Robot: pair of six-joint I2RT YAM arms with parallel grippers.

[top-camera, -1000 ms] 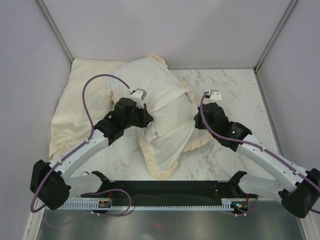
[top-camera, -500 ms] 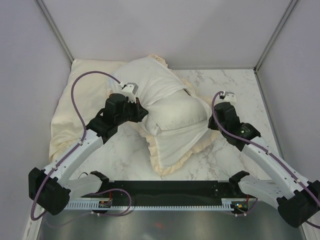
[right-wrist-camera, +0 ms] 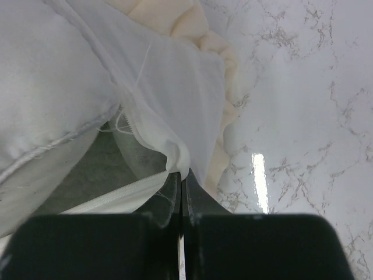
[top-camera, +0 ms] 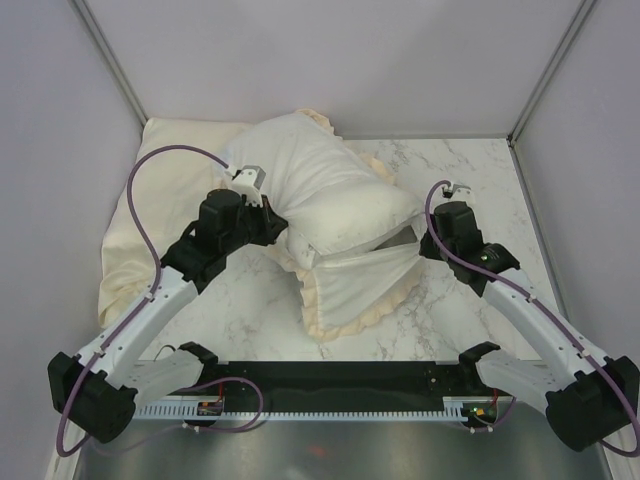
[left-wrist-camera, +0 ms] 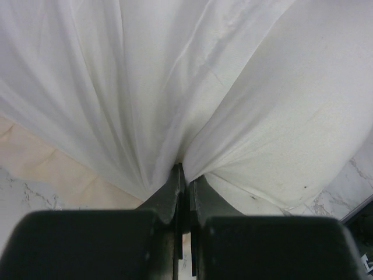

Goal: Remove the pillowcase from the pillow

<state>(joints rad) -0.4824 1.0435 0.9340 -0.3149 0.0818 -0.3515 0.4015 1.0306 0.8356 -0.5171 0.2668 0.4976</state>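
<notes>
The pillowcase (top-camera: 365, 285) lies mid-table, whitish outside and edged with a cream frill (top-camera: 340, 325). It bulges where the pillow fills it. Its zipped mouth (top-camera: 400, 236) gapes at the right and shows a dark grey inside. My left gripper (top-camera: 270, 208) is shut on bunched white fabric (left-wrist-camera: 145, 87) at the bulge's left end. I cannot tell whether the pillow is pinched too. My right gripper (top-camera: 425, 232) is shut on the pillowcase's edge beside the zip (right-wrist-camera: 116, 195). In the right wrist view the plump off-white pillow (right-wrist-camera: 52, 99) shows above the grey lining (right-wrist-camera: 87, 169).
A flat pale-yellow cloth (top-camera: 140, 220) covers the table's left side, under my left arm. Bare marble (top-camera: 480, 170) lies at the right. Pale walls enclose the table at the back and on both sides (top-camera: 590, 150).
My left gripper has drawn back to the left and my right gripper to the right. The fabric has stretched out between them, and the pillowcase's mouth now gapes.
</notes>
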